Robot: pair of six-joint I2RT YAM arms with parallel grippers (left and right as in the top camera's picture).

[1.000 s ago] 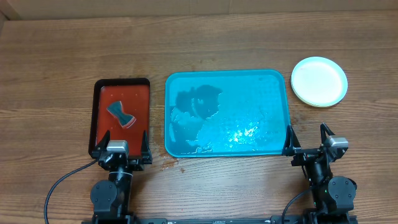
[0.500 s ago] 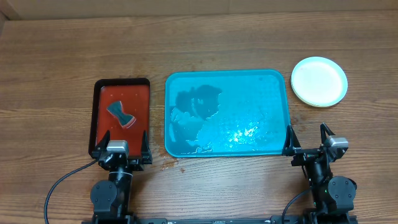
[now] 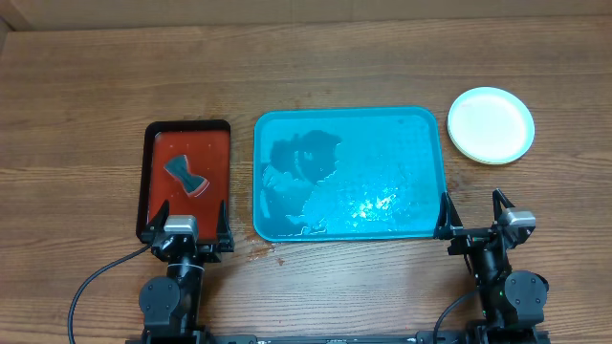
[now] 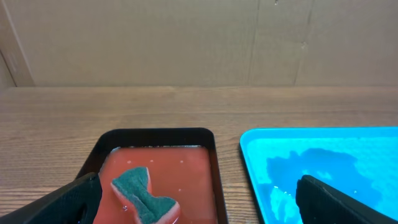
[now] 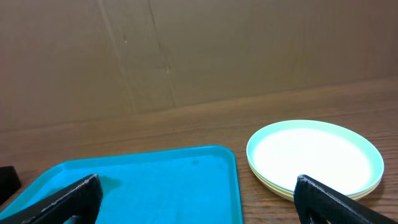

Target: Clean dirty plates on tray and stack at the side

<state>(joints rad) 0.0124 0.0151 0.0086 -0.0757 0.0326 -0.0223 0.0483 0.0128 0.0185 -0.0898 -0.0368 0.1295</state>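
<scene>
The turquoise tray (image 3: 402,119) lies mid-table with no plates on it, only water pooled on its floor; it also shows in the left wrist view (image 4: 379,140) and the right wrist view (image 5: 224,162). The plates (image 3: 491,124) sit stacked on the table right of the tray, a pale blue-white one on top, also seen in the right wrist view (image 5: 314,155). My left gripper (image 3: 185,218) is open and empty at the near edge of the red tray. My right gripper (image 3: 472,212) is open and empty near the turquoise tray's front right corner.
A red black-rimmed tray (image 3: 153,182) at the left holds a green and pink sponge (image 3: 185,176), which also shows in the left wrist view (image 4: 144,196). A small wet patch (image 3: 260,252) lies on the table between the trays. A cardboard wall stands at the back.
</scene>
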